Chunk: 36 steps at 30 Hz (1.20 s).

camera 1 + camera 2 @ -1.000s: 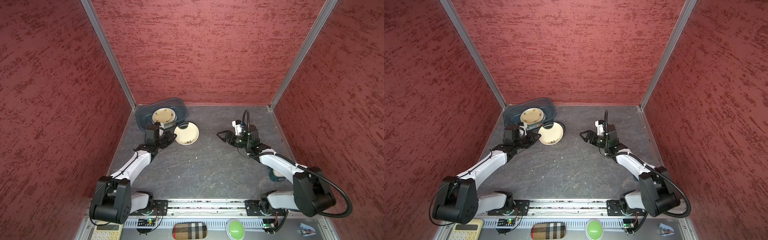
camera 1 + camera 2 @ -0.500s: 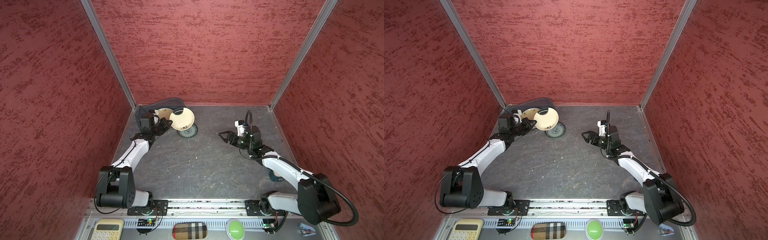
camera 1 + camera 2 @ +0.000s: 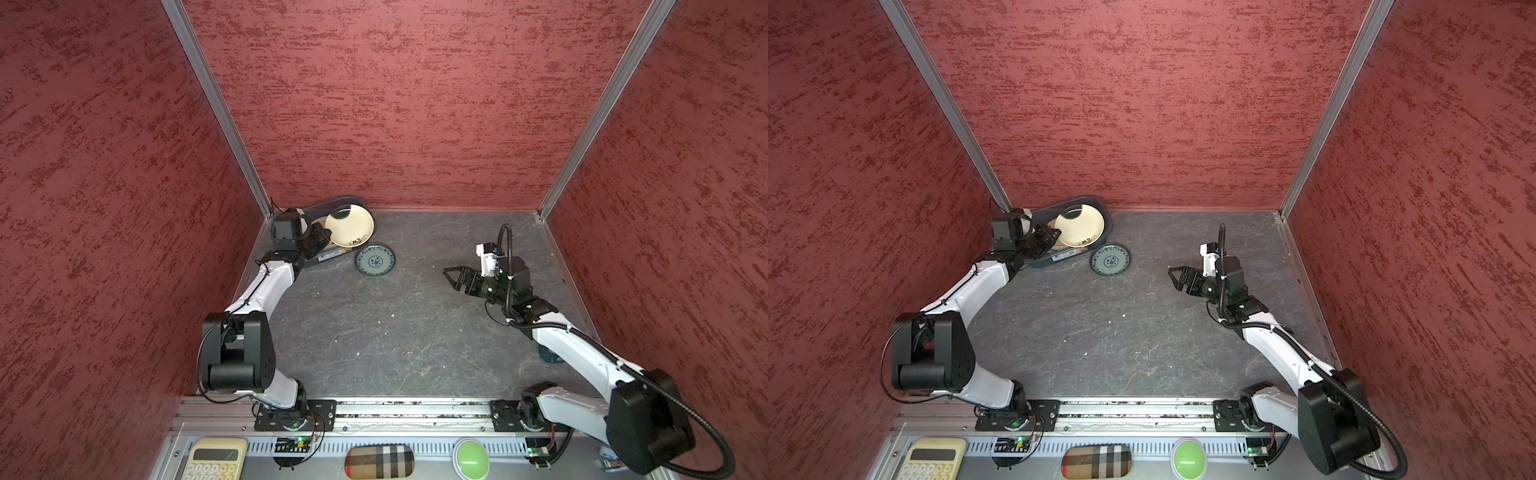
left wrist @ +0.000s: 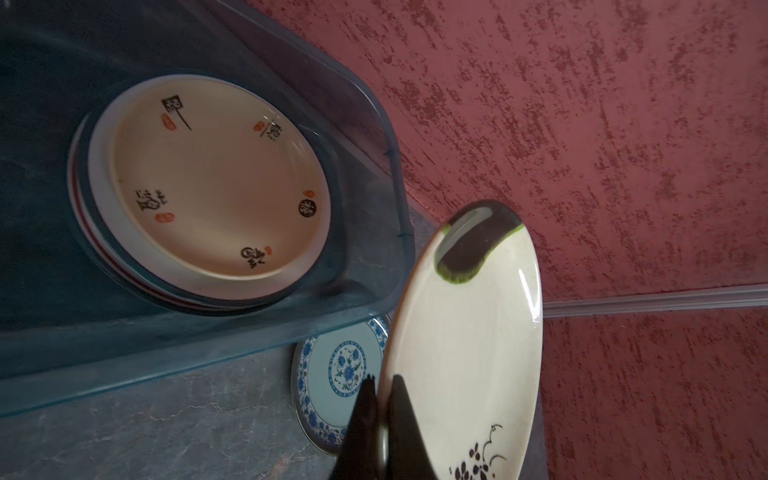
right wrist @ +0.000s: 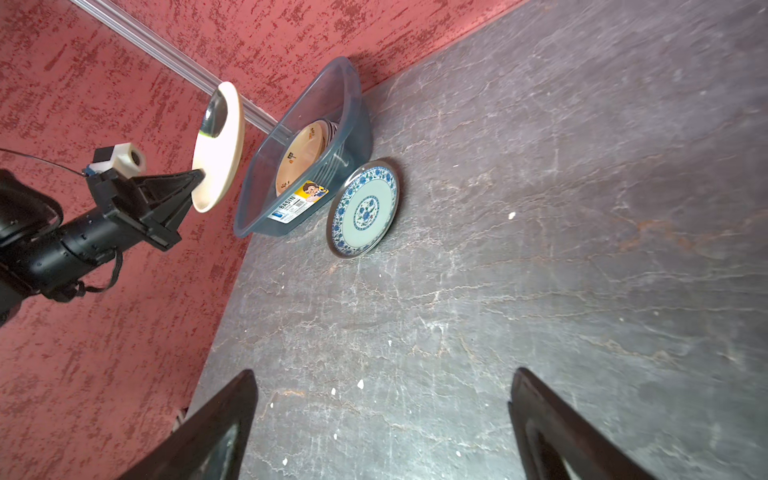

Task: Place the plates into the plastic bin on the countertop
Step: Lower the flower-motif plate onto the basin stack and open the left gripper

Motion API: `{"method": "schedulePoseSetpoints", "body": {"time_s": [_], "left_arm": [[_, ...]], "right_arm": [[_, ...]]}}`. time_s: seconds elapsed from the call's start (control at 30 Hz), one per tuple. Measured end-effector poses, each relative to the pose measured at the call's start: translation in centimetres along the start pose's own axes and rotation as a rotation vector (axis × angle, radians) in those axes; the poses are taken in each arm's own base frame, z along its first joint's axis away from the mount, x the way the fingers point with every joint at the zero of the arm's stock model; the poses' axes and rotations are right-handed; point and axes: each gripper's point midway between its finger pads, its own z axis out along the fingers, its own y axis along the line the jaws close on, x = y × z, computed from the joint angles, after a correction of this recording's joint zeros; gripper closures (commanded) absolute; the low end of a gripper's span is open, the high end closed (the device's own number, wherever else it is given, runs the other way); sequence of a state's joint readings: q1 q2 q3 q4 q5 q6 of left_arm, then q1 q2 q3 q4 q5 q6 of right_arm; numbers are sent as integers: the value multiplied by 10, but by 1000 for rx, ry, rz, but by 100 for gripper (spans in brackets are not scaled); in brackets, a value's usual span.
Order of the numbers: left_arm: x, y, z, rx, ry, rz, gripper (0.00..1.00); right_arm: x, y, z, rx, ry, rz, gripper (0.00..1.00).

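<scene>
- We see red textured walls [image 3: 395,104] on three sides, joined at the back corners by aluminium posts [image 3: 216,108].
- Along the front edge we find a cream calculator [image 3: 216,459], partly cut off.
- Further along lies a tan plaid case [image 3: 379,461] with dark stripes.
- Near it sits a round green button [image 3: 471,459].

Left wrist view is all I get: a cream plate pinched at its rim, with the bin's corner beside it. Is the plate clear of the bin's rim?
Observer: Yes. In the right wrist view the cream plate hangs tilted above the plastic bin, not touching it, gripped by the left gripper.
Operator: Where is the other arm?
Observer: The right gripper is open and empty over the countertop, well apart from the teal-patterned plate.
</scene>
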State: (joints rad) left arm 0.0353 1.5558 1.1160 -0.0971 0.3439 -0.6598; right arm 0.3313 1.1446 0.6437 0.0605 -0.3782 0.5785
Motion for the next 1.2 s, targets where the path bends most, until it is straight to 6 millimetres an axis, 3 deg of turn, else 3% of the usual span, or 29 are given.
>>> {"method": "schedulePoseSetpoints", "body": {"time_s": [0.23,0.4,0.77,0.97,1.2], "left_arm": [[-25,17,28,-94,-14,29,100],[-37,42,44,-192,-3,46,100],[-65,82,57,-338,6,78,100],[-66,113,67,-417,39,84,100],[-59,127,82,-441,82,81,100]], "right_arm": [[3,-6,-9,34,-14,-35,1],[9,-11,-18,53,-24,-51,1],[5,-11,-32,72,-76,-92,1],[8,-15,-28,82,-61,-85,1],[9,-17,-27,86,-56,-82,1]]}}
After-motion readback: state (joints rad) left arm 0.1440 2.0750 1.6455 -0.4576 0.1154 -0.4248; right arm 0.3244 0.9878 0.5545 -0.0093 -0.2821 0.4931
